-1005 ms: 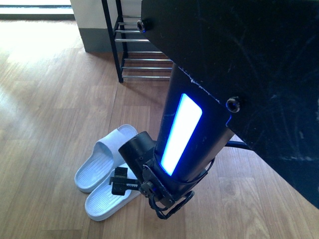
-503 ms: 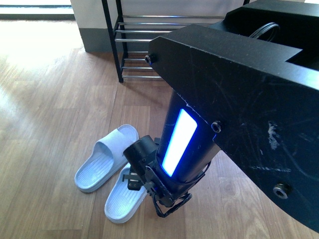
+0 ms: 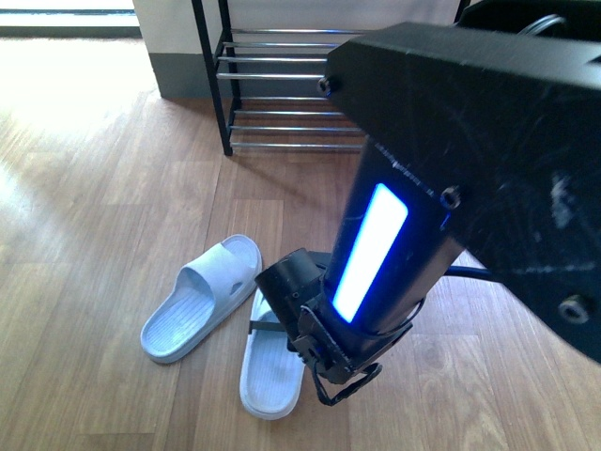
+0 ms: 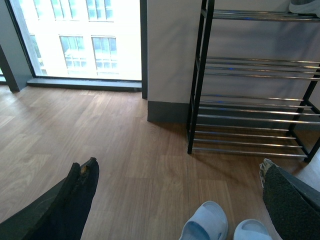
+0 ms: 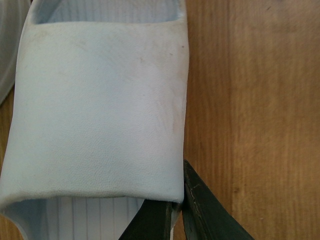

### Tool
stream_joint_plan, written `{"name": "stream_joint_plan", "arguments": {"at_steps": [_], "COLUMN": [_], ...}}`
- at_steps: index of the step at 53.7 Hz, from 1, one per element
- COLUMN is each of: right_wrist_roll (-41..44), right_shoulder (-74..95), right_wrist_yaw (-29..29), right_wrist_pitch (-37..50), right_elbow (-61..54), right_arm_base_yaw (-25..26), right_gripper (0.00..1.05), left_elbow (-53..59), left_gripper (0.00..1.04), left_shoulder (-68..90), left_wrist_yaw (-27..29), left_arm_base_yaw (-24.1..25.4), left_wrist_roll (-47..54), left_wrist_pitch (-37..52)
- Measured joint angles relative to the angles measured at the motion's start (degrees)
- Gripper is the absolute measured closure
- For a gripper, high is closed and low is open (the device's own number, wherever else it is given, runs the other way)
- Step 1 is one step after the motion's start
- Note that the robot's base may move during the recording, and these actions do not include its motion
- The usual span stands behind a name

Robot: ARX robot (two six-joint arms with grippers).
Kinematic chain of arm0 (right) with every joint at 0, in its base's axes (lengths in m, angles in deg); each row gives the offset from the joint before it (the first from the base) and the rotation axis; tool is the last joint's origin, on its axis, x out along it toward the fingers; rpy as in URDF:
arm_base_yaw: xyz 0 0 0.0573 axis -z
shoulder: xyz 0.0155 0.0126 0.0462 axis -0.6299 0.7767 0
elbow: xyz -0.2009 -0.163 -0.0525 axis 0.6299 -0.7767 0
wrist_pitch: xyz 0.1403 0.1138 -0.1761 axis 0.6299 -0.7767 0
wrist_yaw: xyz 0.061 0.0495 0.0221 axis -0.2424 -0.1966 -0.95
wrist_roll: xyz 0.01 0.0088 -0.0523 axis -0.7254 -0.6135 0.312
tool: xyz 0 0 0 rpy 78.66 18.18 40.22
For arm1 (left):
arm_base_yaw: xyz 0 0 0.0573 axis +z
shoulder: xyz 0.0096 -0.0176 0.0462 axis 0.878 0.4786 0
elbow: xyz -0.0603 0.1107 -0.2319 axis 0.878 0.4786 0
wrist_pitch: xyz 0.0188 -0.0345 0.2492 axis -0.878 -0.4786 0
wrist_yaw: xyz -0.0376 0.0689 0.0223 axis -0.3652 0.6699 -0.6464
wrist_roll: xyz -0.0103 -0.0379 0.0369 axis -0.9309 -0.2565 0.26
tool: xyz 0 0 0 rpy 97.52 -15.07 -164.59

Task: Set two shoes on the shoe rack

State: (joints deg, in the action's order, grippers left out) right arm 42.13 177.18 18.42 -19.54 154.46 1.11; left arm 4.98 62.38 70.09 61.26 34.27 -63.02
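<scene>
Two light blue slide sandals lie on the wooden floor. My right gripper (image 3: 268, 326) is shut on the side edge of the nearer sandal (image 3: 269, 362), which points toward the rack. In the right wrist view its strap (image 5: 100, 110) fills much of the left half of the frame and the fingers (image 5: 200, 210) pinch its edge. The other sandal (image 3: 202, 296) lies to its left. The shoe rack (image 3: 282, 85), a black frame with chrome bars, stands at the back. My left gripper (image 4: 177, 172) is open above the floor, with both sandal toes (image 4: 205, 225) below it. No grey sneakers are clearly seen.
The rack (image 4: 250, 100) stands against a white wall with a grey skirting (image 4: 167, 111). A window (image 4: 80, 40) lies to its left. A pale shoe edge (image 4: 305, 6) shows on the top shelf. My right arm with a lit blue strip (image 3: 371, 249) blocks much of the front view.
My right gripper has dragged the nearer sandal to the right and turned it so that its toe points more toward the rack. The other sandal has not moved.
</scene>
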Motion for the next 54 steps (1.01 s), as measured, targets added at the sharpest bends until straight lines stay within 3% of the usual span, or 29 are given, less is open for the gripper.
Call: {"name": "stream_joint_plan", "arguments": {"at_steps": [11, 29, 54], "right_wrist_roll": [2.67, 10.43, 16.59], "right_shoulder": [-13.77, -45.42, -76.46], "right_wrist_yaw": [0.07, -5.42, -13.88], "right_wrist_pitch": [7.28, 16.24, 16.04], "right_elbow": [-12.17, -38.56, -59.19], "right_arm_base_yaw": [6.43, 24.09, 31.89], "right_gripper": [1.03, 1.03, 1.03], "left_elbow": [0.00, 0.00, 0.00], "left_gripper": [0.09, 0.09, 0.09], "left_shoulder": [0.00, 0.00, 0.00], "left_wrist_yaw": [0.00, 0.00, 0.00], "left_arm_base_yaw": [0.00, 0.00, 0.00], "left_wrist_roll": [0.00, 0.00, -0.02], "left_wrist_pitch": [0.00, 0.00, 0.00]}}
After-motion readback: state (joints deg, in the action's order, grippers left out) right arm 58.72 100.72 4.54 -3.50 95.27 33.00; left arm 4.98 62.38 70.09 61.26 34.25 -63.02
